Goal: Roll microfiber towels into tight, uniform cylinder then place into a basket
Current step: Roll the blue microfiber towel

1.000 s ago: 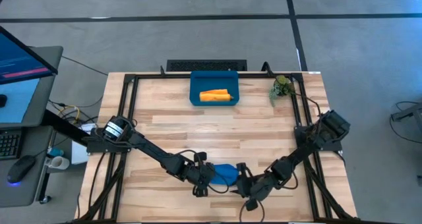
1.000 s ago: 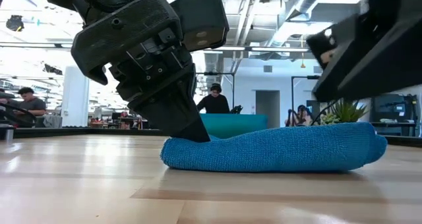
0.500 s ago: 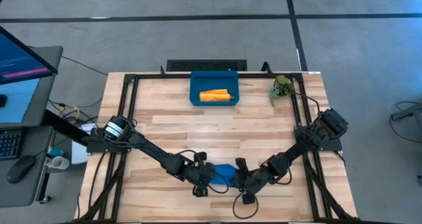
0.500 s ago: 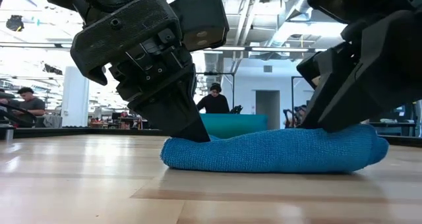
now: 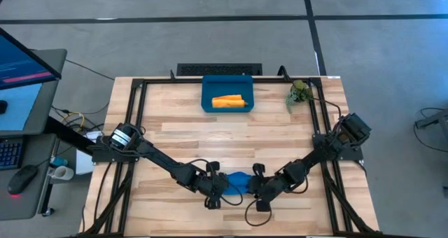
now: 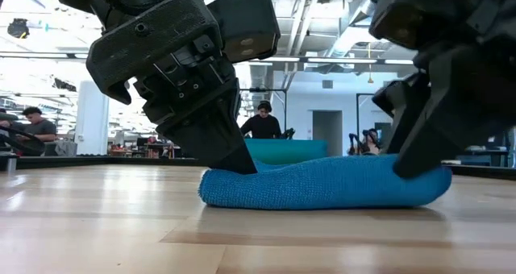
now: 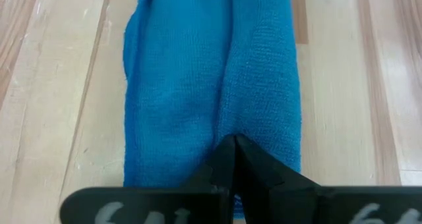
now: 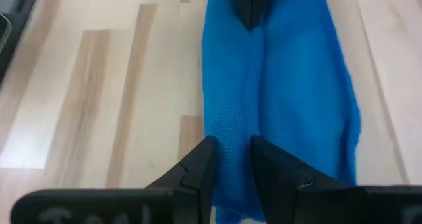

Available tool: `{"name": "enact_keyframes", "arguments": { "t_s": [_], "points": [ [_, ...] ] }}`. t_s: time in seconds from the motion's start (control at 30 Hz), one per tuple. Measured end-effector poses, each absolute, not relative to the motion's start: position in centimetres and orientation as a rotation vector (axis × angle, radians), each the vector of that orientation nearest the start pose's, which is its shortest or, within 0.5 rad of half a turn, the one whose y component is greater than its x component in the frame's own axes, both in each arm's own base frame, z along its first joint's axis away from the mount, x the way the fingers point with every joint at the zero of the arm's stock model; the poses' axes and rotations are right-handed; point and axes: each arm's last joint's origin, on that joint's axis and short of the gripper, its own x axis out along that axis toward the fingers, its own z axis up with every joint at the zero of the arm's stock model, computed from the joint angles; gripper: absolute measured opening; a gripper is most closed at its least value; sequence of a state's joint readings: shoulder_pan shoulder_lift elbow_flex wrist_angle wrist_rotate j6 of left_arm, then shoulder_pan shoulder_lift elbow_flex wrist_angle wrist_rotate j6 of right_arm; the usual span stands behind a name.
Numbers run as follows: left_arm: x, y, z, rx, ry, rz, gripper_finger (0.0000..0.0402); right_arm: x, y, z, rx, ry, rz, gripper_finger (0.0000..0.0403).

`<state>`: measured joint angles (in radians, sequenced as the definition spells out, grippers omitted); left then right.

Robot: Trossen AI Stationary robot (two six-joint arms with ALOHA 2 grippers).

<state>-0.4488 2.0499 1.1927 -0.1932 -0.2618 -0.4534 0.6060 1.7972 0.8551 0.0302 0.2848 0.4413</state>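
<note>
Since the earlier frame the right gripper (image 5: pixel 257 187) has moved in onto the bright blue microfibre towel (image 5: pixel 238 183), shortening the bundle. Its fingers (image 8: pixel 201 168) are part-open, straddling a fold at one end. The left gripper (image 5: pixel 221 185), closed, pins the opposite end, apparently to anchor the rolling. The loose, flattish roll lies at the near table edge, well apart from the dark-blue plastic basket (image 5: pixel 207 102) holding the orange rolled towel (image 5: pixel 229 101).

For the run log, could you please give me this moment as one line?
left gripper: shut on blue towel | right gripper: at towel's other end, fingers astride its edge | orange towel: rolled, in basket
</note>
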Motion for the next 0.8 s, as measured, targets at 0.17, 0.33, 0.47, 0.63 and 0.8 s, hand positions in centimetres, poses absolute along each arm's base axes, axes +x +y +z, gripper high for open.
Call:
{"name": "enact_keyframes", "arguments": {
  "t_s": [0.17,0.33,0.47,0.63,0.8],
  "points": [
    [35.9,-16.5,10.9,-0.051,0.995,0.053,0.0001,27.3,18.0,13.5,0.027,0.851,0.115,0.0118],
    [35.9,-16.5,10.9,-0.052,0.996,0.052,0.0001,26.7,17.6,15.4,0.045,0.836,0.118,0.0118],
    [35.9,-16.5,10.9,-0.053,0.997,0.050,0.0001,26.7,18.2,16.4,0.064,0.785,0.203,0.0118],
    [35.9,-16.5,10.9,-0.054,0.997,0.048,0.0001,27.1,19.1,14.5,0.058,0.803,0.243,0.0118],
    [35.9,-16.5,10.9,-0.055,0.998,0.048,0.0001,27.5,19.2,12.4,0.073,0.848,0.211,0.0118]
  ]
}}
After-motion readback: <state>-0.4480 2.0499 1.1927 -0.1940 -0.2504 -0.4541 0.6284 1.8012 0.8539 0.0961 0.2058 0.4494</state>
